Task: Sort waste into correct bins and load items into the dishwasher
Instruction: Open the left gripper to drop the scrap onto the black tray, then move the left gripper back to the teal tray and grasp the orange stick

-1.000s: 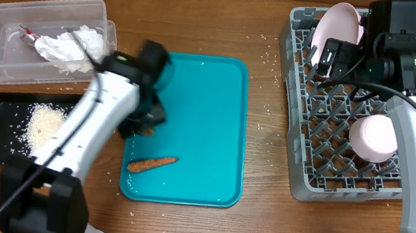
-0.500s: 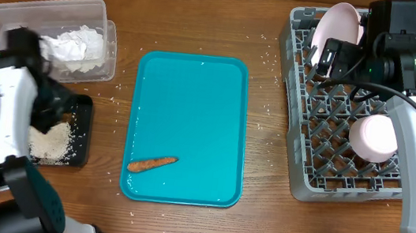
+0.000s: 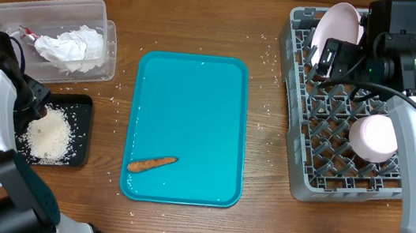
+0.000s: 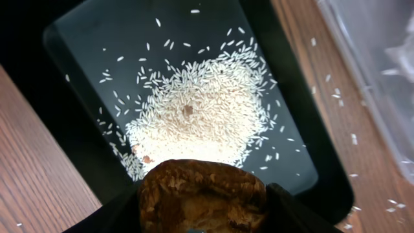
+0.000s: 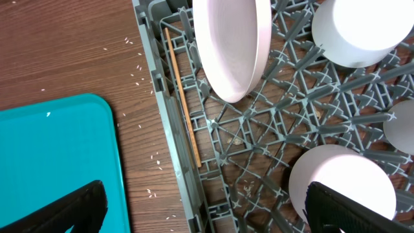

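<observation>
My left gripper [image 4: 204,217] is shut on the small golden-brown crinkled scrap [image 4: 204,194] and holds it just above the black tray [image 4: 97,39], over the pile of white rice [image 4: 200,116]. Overhead, that gripper [image 3: 31,103] hangs over the middle of the black tray [image 3: 81,129]. An orange carrot-like strip [image 3: 152,163] lies on the teal tray [image 3: 193,107]. Crumpled napkins [image 3: 73,46] fill the clear tub [image 3: 4,28]. My right gripper [image 5: 207,217] stands open and empty over the left edge of the grey dish rack [image 5: 162,116].
The rack [image 3: 308,173] holds an upright plate [image 3: 338,27] and a bowl [image 3: 372,137]; the right wrist view shows the plate [image 5: 233,45], two bowls [image 5: 339,181] [image 5: 359,29] and a wooden stick [image 5: 181,103]. Loose rice grains dot the table near the rack.
My left arm swung from the teal tray's left side over to the black tray, carrying the scrap. The right arm has not moved.
</observation>
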You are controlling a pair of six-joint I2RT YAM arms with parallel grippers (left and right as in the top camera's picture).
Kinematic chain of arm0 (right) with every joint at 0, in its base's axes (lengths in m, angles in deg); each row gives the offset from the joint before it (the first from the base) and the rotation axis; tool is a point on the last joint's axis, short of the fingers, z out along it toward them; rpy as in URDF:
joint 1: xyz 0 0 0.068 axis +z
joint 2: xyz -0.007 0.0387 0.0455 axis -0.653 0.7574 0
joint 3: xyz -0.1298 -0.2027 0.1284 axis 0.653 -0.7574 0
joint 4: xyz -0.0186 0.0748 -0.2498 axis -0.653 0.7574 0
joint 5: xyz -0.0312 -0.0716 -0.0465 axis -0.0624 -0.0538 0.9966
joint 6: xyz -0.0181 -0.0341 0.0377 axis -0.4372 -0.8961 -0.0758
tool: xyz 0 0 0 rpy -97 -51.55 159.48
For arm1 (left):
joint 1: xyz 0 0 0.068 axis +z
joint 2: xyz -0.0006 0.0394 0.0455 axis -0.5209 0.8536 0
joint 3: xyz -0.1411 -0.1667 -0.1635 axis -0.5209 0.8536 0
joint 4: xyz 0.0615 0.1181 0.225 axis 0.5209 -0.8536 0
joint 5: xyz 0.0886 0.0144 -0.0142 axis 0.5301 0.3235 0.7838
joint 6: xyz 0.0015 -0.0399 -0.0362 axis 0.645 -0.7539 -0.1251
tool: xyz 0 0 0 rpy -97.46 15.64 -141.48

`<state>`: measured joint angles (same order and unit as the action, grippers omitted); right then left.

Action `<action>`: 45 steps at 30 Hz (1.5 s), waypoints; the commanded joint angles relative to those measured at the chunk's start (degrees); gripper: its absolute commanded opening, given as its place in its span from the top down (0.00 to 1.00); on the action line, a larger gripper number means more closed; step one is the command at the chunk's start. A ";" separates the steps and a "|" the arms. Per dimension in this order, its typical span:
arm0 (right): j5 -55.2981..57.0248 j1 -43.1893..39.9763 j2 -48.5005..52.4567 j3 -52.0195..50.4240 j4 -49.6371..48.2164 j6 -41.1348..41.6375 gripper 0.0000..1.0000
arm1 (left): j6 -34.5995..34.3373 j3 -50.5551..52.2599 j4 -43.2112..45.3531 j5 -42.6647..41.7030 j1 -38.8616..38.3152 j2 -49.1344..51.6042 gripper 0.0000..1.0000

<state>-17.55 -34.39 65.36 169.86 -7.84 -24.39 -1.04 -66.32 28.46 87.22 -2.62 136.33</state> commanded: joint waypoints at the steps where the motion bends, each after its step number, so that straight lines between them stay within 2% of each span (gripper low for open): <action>1: 0.81 -0.07 -0.15 0.00 -0.22 0.02 0.00 | 1.73 -0.52 0.17 1.18 0.24 3.43 0.41; 9: 0.81 -0.07 -0.15 0.00 -0.22 0.02 0.00 | 1.70 -0.52 0.22 0.57 0.22 9.09 0.31; 12: 0.81 -0.07 -0.15 0.00 -0.22 0.02 0.00 | 1.73 -0.55 0.22 0.57 0.17 9.07 0.24; 16: 0.79 -0.07 -0.15 0.00 -0.22 0.02 0.00 | 1.73 -1.20 -1.22 0.17 0.17 8.96 0.23; 21: 0.81 -0.07 -0.15 0.00 -0.22 0.02 0.00 | 2.08 -7.76 -8.37 -4.72 -0.04 8.04 0.22; 25: 0.81 -0.07 -0.15 0.00 -0.22 0.02 0.00 | 8.52 -12.17 -12.81 -14.29 -1.68 5.31 0.22; 29: 0.81 -0.07 -0.15 0.00 -0.22 0.02 0.00 | 15.54 -12.37 -14.34 -18.29 -5.77 1.29 0.18; 34: 0.81 -0.07 -0.15 0.00 -0.22 0.02 0.00 | 25.68 -12.37 -15.10 -15.06 -15.56 -2.27 0.04; 38: 0.81 -0.07 -0.15 0.00 -0.22 0.04 0.00 | 33.55 -12.26 -16.06 -9.88 -23.30 -2.54 0.06; 40: 0.79 -0.07 -0.15 0.00 -0.22 0.02 0.00 | 37.27 -11.76 -16.35 -9.64 -26.82 -2.51 0.09; 45: 0.81 -0.07 -0.15 0.00 -0.22 0.02 0.00 | 44.65 -7.82 -16.59 -10.19 -35.10 -2.51 0.08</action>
<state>-17.53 -34.39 65.36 169.86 -7.82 -24.41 35.05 -77.16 12.03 76.07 -34.00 134.80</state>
